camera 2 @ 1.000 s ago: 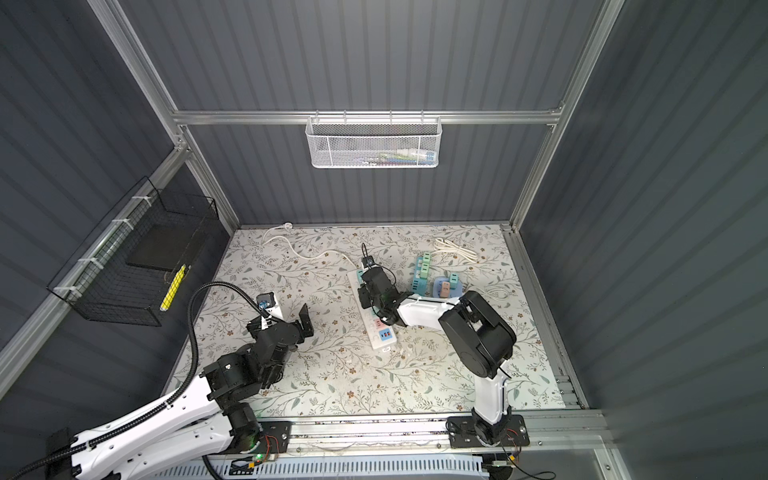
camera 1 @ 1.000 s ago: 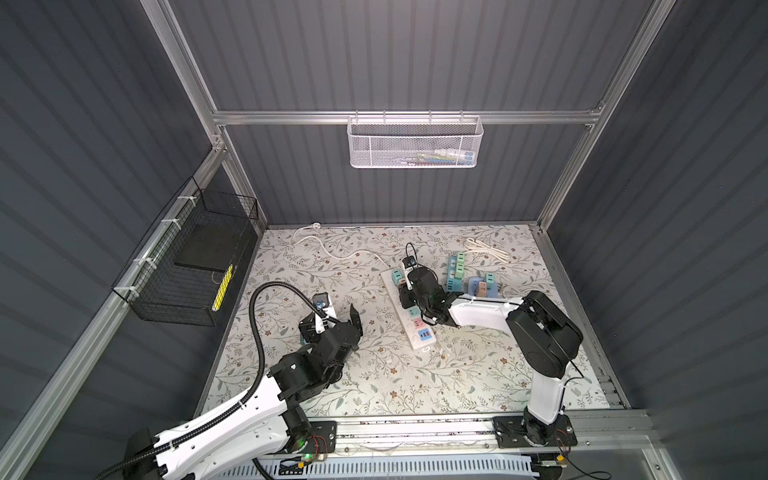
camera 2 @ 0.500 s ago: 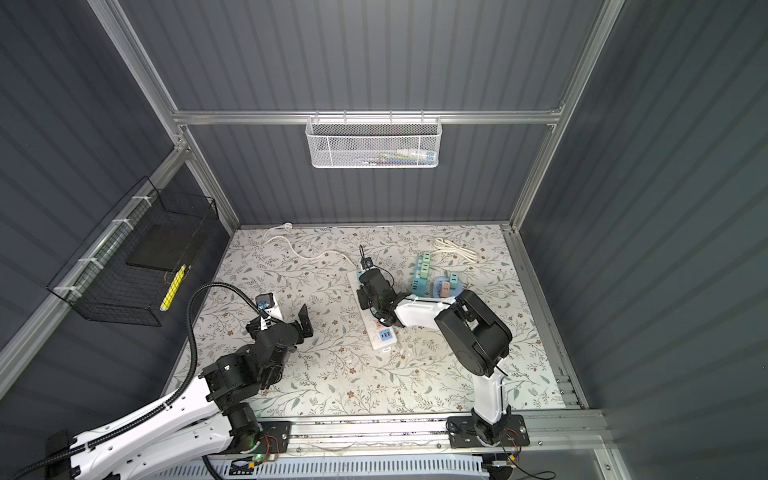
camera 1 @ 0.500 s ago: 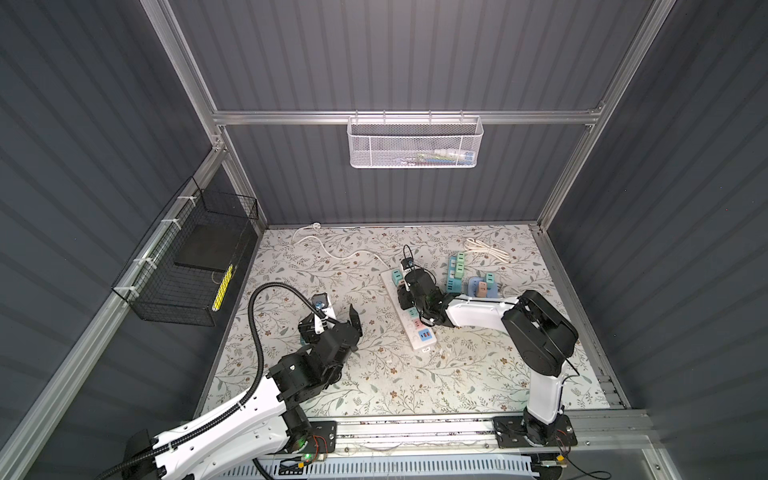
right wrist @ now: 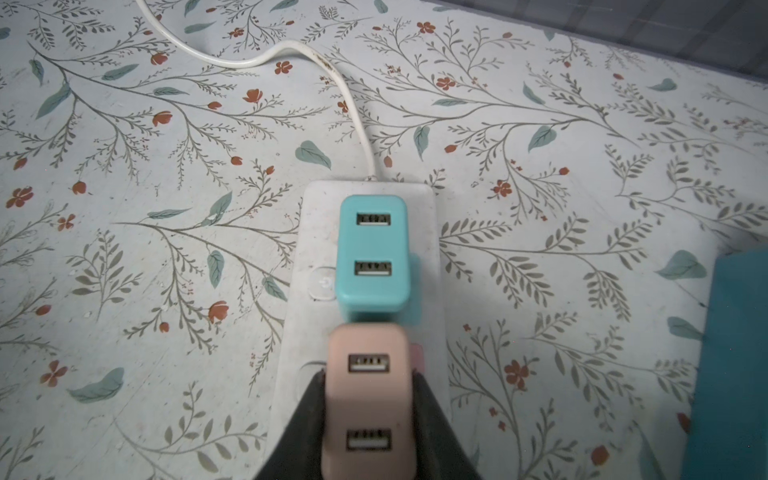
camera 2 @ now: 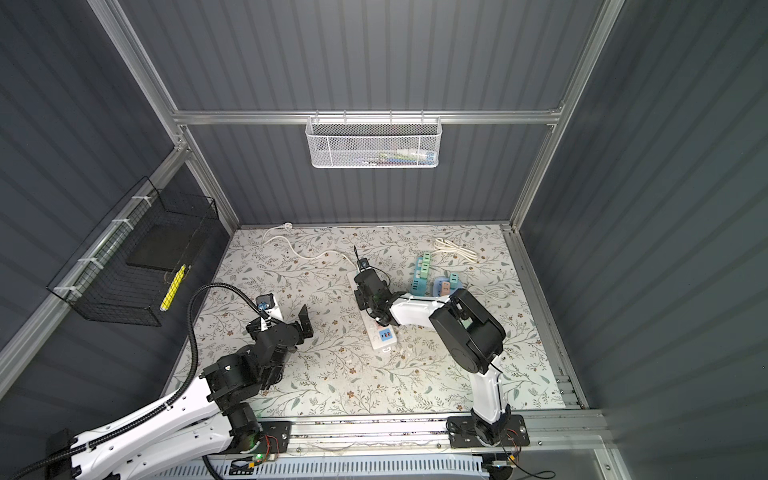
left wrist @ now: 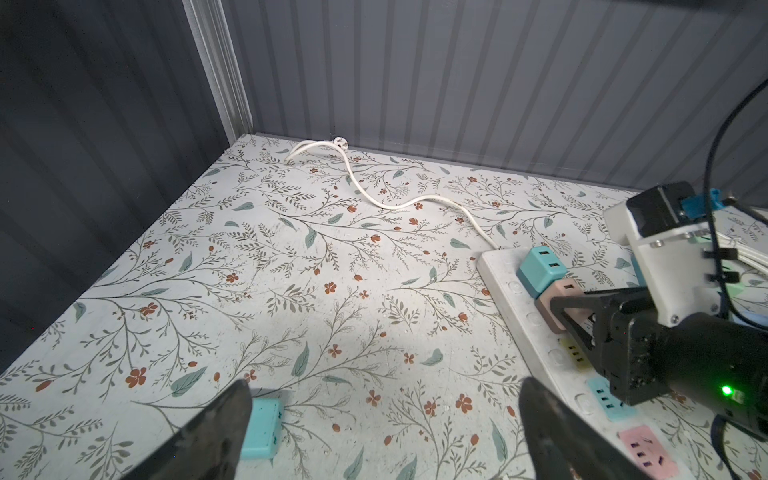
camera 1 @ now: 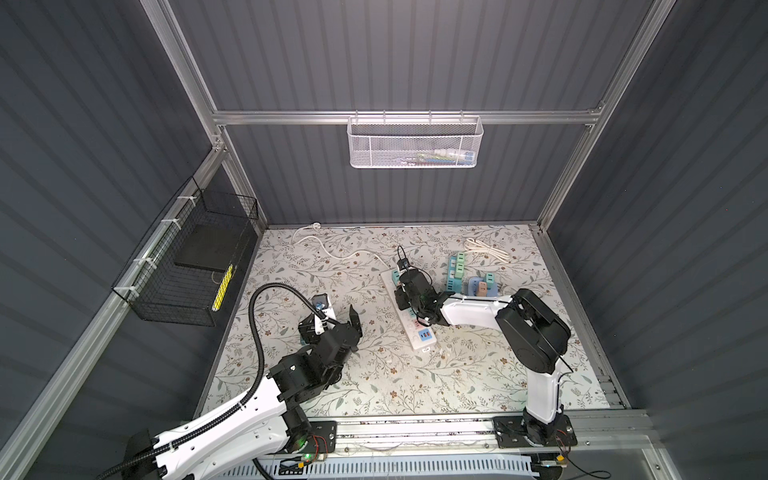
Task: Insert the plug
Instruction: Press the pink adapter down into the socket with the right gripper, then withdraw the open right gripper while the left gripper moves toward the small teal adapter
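Progress: teal plug [right wrist: 372, 249] seated in power strip [right wrist: 316, 232]; pink plug [right wrist: 368, 399] just beside it, clamped in right fingers [right wrist: 299, 428], seating unconfirmed. Left fingers [left wrist: 220, 432] apart.

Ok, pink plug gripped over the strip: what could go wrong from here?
The pink plug sits close against the teal plug; it may catch on it and tilt. The power strip lies unheld, the left jaws open and apart from it; pushing may shift it. The prongs are hidden, so misalignment could go unnoticed.
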Motion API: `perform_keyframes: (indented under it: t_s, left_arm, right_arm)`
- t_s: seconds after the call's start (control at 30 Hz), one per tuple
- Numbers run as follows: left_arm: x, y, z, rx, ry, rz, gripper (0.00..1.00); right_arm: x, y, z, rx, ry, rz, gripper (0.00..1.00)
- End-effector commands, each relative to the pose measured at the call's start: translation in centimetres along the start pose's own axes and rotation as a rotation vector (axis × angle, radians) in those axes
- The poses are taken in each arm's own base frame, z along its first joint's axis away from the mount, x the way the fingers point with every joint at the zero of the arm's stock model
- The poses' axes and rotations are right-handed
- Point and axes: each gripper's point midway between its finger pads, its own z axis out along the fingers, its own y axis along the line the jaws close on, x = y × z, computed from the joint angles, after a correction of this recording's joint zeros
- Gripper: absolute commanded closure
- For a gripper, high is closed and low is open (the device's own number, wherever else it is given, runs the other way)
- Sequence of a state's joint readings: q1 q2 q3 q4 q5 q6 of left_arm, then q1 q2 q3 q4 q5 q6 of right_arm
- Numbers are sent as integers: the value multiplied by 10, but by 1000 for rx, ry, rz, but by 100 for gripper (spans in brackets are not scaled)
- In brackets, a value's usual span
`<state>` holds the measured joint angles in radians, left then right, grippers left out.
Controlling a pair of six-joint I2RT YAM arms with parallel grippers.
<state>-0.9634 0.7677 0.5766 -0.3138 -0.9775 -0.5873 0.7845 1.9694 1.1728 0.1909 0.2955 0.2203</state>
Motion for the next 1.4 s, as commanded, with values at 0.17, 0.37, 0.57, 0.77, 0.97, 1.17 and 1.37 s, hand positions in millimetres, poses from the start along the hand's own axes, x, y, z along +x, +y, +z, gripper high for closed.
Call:
perform_keyframes:
  t_s: [0.17, 0.37, 0.57, 0.77, 0.97, 1.17, 1.37]
  left_arm:
    - [2, 3, 1, -16, -10, -9, 0]
    - [-2, 4, -1, -14, -11, -7, 0]
    - [-17, 2, -5, -14, -35, 3, 0]
    - [-31, -3, -6, -23, -48, 36, 0]
    - [-39, -12, -5, -10, -58, 36, 0]
    - [-38, -15, -4, -5, -49, 35, 0]
    - [-34, -13, -3, -8, -41, 29, 0]
  right_arm:
    - [99, -8, 13, 26, 323, -83, 79]
    - [59, 0, -3, -16, 261, -49, 67]
    - [-8, 4, -31, -104, 148, 30, 47]
    - [-43, 3, -58, -156, 77, 40, 38]
    - [-53, -17, -53, -100, 71, 37, 37]
    - [-37, -29, -34, -69, 123, 31, 37]
    - [-12, -33, -19, -67, 175, 46, 37]
